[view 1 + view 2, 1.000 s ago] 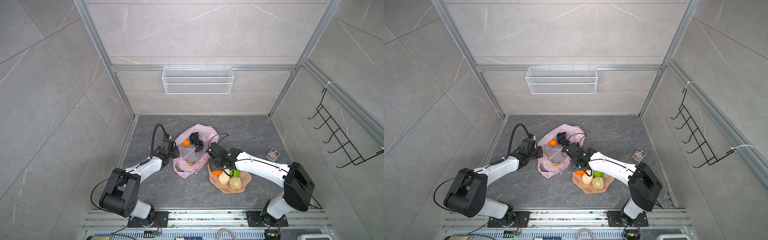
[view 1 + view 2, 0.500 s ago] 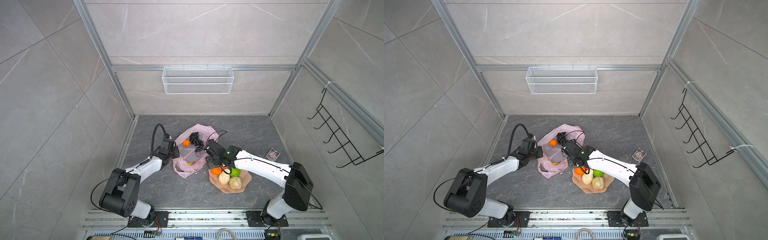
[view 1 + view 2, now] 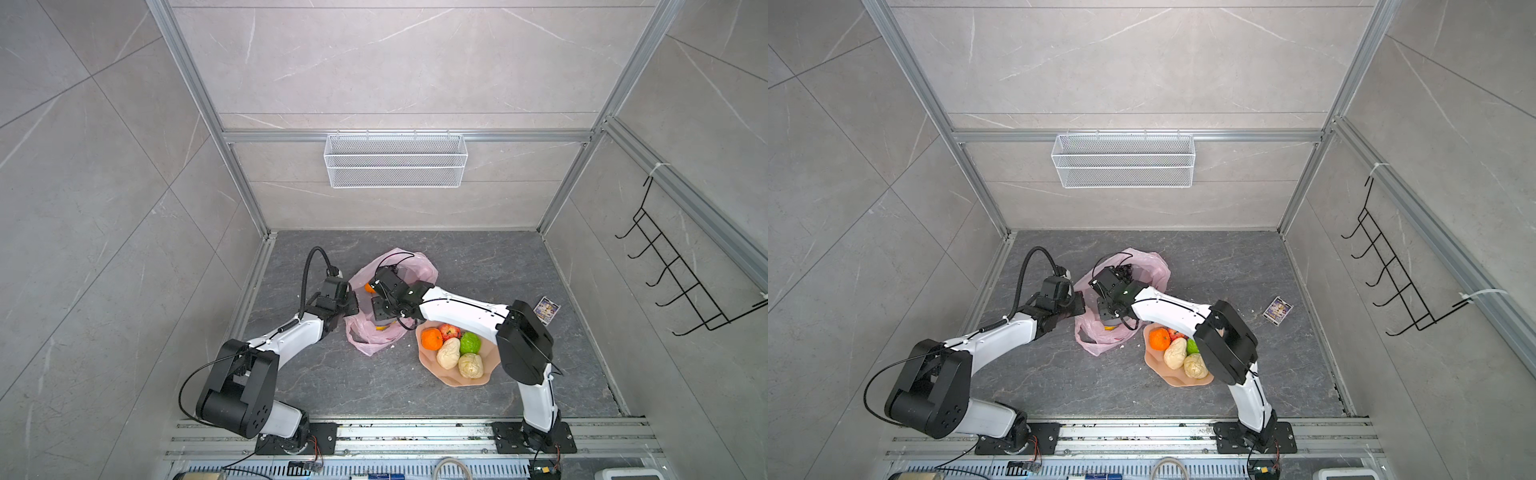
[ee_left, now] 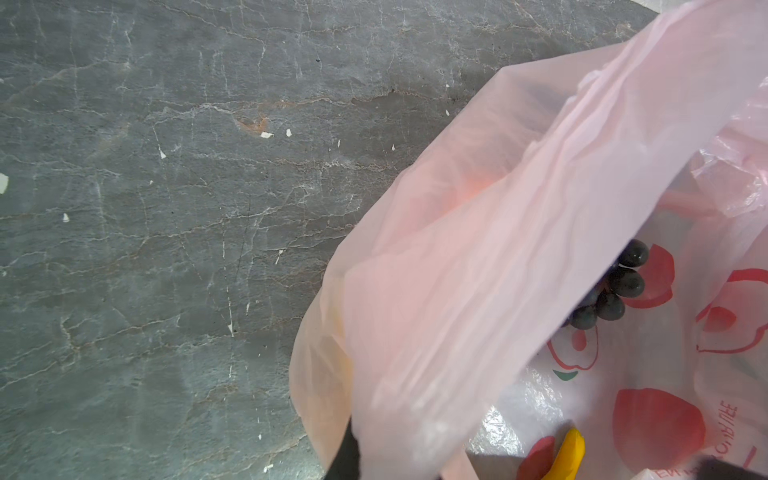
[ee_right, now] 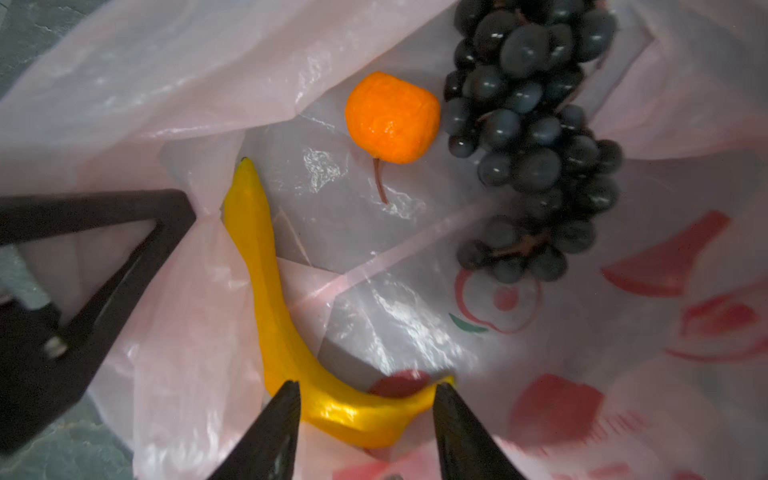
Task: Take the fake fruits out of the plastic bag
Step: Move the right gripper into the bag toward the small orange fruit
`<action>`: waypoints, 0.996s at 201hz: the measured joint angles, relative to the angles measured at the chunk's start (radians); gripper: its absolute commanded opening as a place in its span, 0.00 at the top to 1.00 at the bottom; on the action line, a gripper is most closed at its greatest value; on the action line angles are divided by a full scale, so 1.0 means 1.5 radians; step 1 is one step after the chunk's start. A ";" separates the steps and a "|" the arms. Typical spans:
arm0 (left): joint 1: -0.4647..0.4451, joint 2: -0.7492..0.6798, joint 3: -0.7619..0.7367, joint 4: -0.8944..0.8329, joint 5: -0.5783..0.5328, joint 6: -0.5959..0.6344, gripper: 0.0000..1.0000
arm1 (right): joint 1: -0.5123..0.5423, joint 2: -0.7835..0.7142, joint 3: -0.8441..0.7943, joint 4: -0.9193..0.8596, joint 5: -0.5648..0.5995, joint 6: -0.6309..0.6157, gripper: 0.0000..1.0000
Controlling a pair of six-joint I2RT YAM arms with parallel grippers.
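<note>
The left gripper (image 3: pixel 352 300) pinches the plastic bag (image 3: pixel 368 338) tight at its edge. The right gripper (image 5: pixel 365 395) holds its fingers (image 5: pixel 270 436) apart around the banana (image 5: pixel 266 266) inside, beside an orange (image 5: pixel 392 118) and grapes (image 5: pixel 536 133). A peach dish (image 3: pixel 451 378) sits close, on the grey floor (image 3: pixel 478 266) between tiled walls (image 3: pixel 83 208).

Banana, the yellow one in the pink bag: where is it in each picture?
A top view: a yellow sliver of banana under the right arm's wrist.
A top view: the same sliver, same spot.
Left wrist: only its tip, by the red print.
Right wrist: whole banana, near the orange, one end between the right fingers.
Shared landmark: the pink bag.
</note>
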State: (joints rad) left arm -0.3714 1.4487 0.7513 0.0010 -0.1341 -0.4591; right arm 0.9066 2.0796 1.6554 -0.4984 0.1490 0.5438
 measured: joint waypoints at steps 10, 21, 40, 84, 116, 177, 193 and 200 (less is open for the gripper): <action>0.000 0.000 0.000 -0.001 -0.001 0.000 1.00 | -0.001 0.025 0.020 0.007 -0.001 -0.002 0.49; 0.000 0.001 0.000 -0.001 -0.003 0.000 1.00 | -0.004 0.052 0.042 0.015 -0.003 -0.004 0.50; 0.000 0.009 0.002 -0.002 -0.004 0.000 1.00 | -0.013 0.090 0.072 0.026 -0.005 -0.007 0.52; 0.000 0.018 0.004 -0.013 -0.004 0.000 1.00 | -0.037 0.152 0.120 0.047 -0.005 -0.014 0.61; 0.000 0.018 0.007 -0.015 -0.004 0.000 1.00 | -0.040 0.192 0.161 0.052 -0.002 -0.016 0.64; 0.000 0.018 0.007 -0.015 -0.004 0.000 1.00 | -0.040 0.241 0.217 0.049 0.026 -0.025 0.67; 0.000 0.018 0.007 -0.015 -0.003 0.000 1.00 | -0.040 0.250 0.231 0.046 0.040 -0.028 0.67; 0.000 0.018 0.007 -0.014 -0.003 0.000 1.00 | -0.040 0.255 0.236 0.045 0.046 -0.029 0.67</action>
State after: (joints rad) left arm -0.3714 1.4754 0.7612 -0.0208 -0.1390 -0.4591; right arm 0.8463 2.4615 2.0090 -0.4309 0.2184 0.5003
